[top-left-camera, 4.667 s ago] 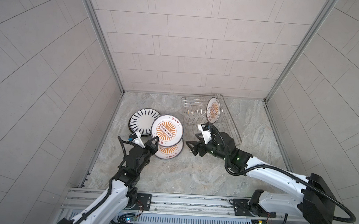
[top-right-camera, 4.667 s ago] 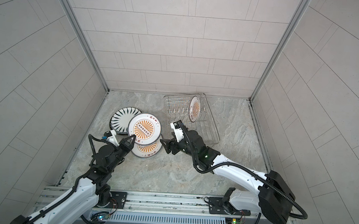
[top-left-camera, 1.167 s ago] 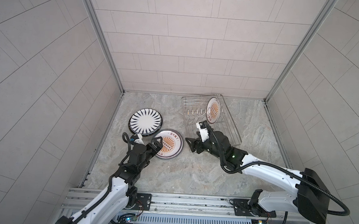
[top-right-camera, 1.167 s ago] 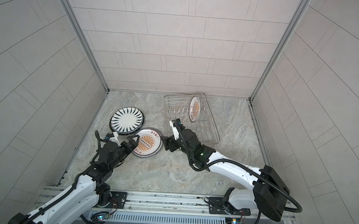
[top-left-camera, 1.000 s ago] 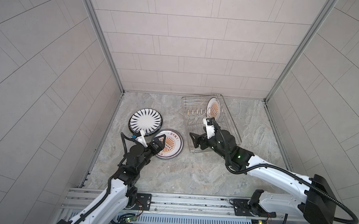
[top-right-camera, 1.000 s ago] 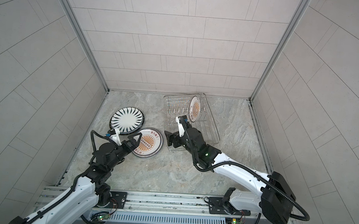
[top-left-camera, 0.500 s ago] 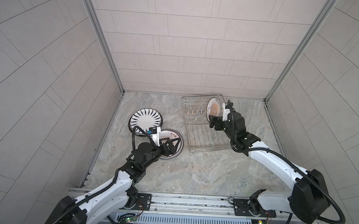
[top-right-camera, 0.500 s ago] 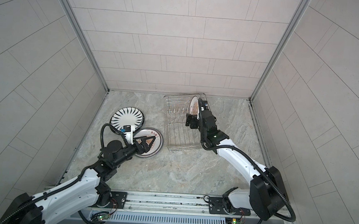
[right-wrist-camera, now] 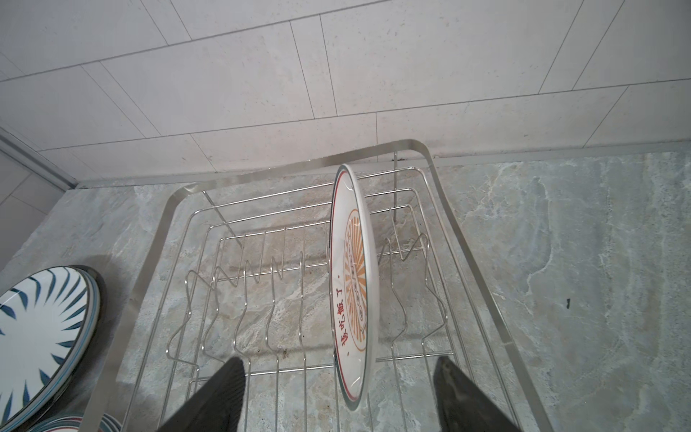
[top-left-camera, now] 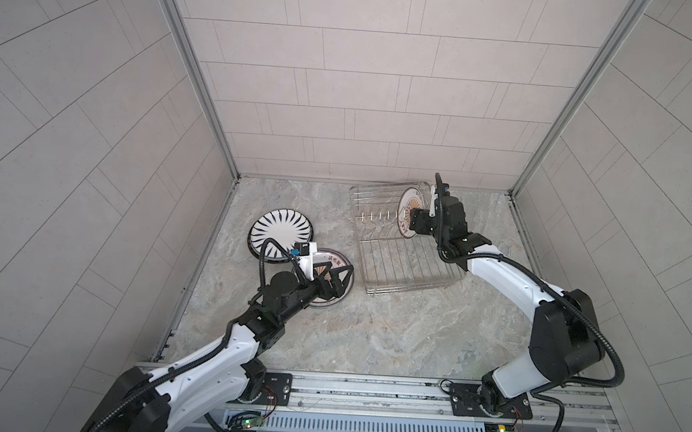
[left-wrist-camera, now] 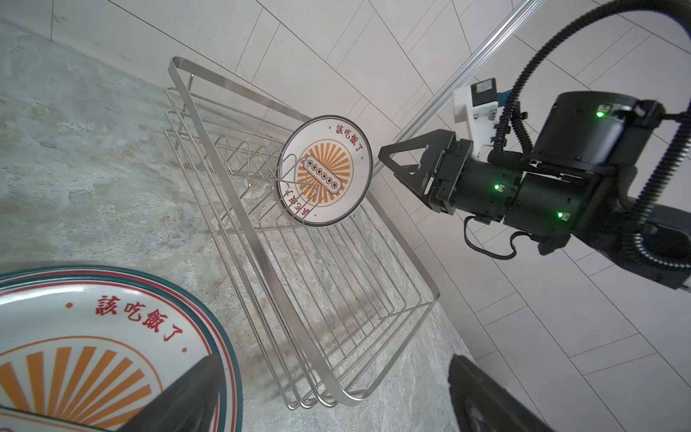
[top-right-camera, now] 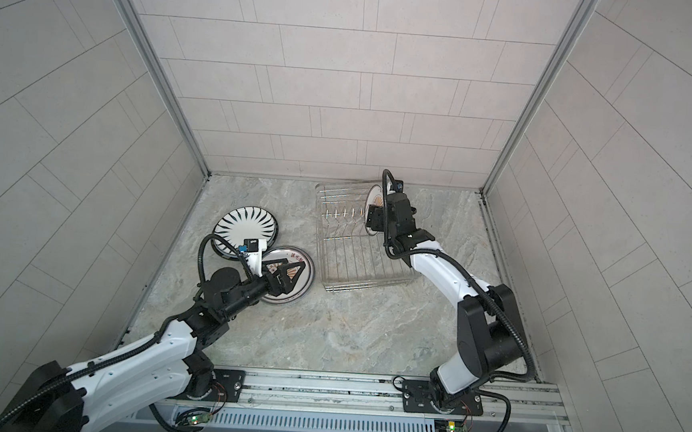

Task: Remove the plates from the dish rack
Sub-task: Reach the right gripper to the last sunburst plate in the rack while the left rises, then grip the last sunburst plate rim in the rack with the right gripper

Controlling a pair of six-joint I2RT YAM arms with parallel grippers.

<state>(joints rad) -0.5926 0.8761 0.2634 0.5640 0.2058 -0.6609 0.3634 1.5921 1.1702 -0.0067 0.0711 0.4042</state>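
The silver wire dish rack [top-left-camera: 408, 287] [top-right-camera: 366, 286] stands at the back right of the table. One sunburst plate [top-left-camera: 405, 208] [top-right-camera: 374, 196] [left-wrist-camera: 324, 170] [right-wrist-camera: 353, 284] stands upright in its prongs. My right gripper [top-left-camera: 414, 222] [top-right-camera: 371, 221] [right-wrist-camera: 338, 361] is open, one finger on either side of that plate's near edge, not touching it. My left gripper [top-left-camera: 344, 281] [top-right-camera: 296, 278] [left-wrist-camera: 332, 361] is open and empty over a stack of sunburst plates [top-left-camera: 335, 259] [top-right-camera: 297, 258] [left-wrist-camera: 74, 336] lying flat left of the rack.
A black radial-striped plate [top-left-camera: 280, 232] [top-right-camera: 247, 227] [right-wrist-camera: 33, 310] lies on other plates behind the sunburst stack, near the left wall. Tiled walls close in the back and both sides. The rack [right-wrist-camera: 149, 243] sits close to the back wall.
A sunburst plate held over the stack now lies flat on it. My right gripper has moved from the table's middle to the rack's plate, its jaws narrowing slightly. My left gripper swung towards the rack.
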